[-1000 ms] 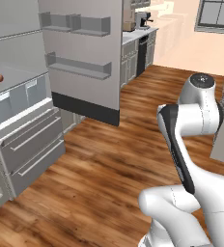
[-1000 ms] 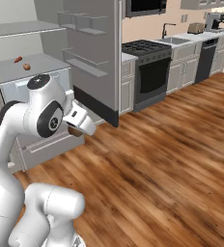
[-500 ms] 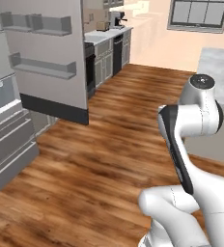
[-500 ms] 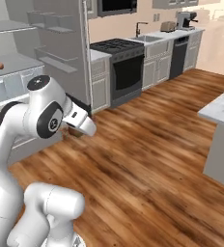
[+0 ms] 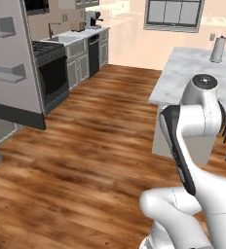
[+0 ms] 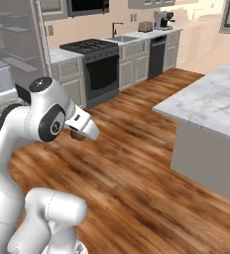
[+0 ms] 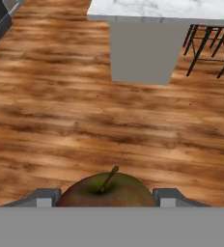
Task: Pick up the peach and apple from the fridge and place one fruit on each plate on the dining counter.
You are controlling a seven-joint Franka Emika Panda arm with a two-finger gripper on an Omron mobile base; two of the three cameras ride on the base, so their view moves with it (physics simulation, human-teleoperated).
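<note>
Swung from the fridge, views face dining counter [image 6: 211,104]; tool [image 7: 106,200] seemingly grips apple [image 7: 106,192].

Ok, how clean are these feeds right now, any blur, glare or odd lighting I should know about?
Hand view: the apple between the end effector fingertips is sharp, and the wood floor shows soft pale sheen. Left base view: the far window wall looks washed out and hazy. Right base view: evenly lit, dining counter crisp, without hard shadows.
</note>
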